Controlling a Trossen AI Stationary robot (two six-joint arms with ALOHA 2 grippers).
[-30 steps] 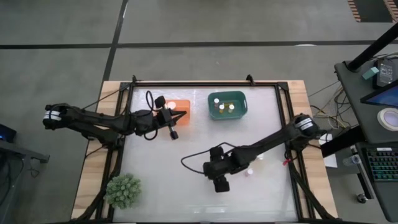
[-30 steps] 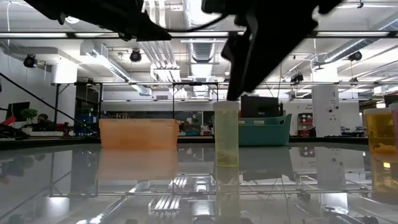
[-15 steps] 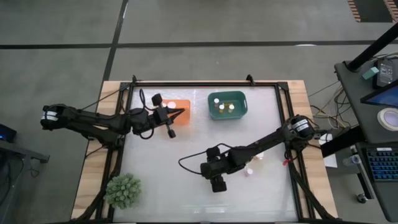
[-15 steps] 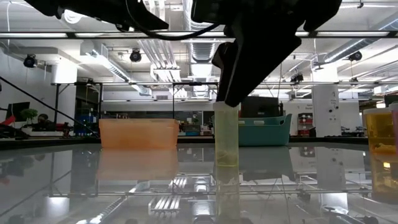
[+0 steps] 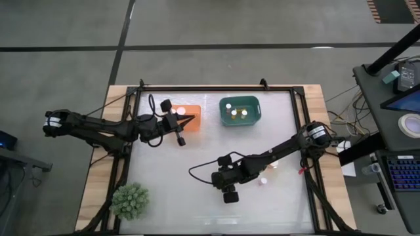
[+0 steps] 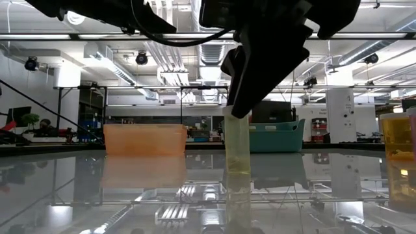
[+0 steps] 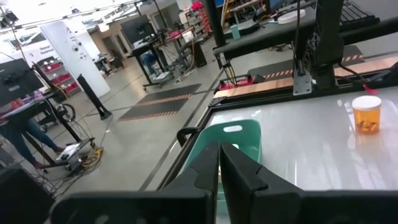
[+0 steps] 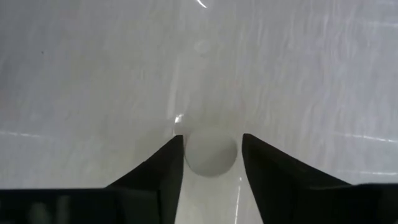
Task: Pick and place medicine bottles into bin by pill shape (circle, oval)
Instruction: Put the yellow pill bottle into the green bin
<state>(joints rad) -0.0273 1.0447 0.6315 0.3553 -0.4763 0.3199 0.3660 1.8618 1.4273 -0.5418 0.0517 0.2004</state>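
Observation:
A yellowish medicine bottle [image 6: 237, 146] with a white cap [image 8: 211, 151] stands upright on the table's glossy top. My right gripper [image 5: 230, 195] is right above it, open and pointing down. Its two fingers stand on either side of the cap [image 8: 177, 158], and I cannot tell whether they touch it. In the high view the gripper hides the bottle. My left gripper [image 5: 191, 118] hovers shut and empty over the orange bin [image 5: 190, 128], pointing toward the teal bin [image 5: 239, 110]. The teal bin holds several white-capped bottles.
Two more bottles [image 5: 262, 180] [image 5: 274, 164] stand on the table to the right of my right gripper. One amber bottle shows in the left wrist view [image 7: 365, 115] and one at the low view's right edge [image 6: 396, 140]. A green plant [image 5: 129, 200] sits at the near left corner.
My right gripper has moved slightly toward the table's left edge and come down over the upright bottle, so its fingers now reach lower around the cap. My left gripper has barely moved over the orange bin.

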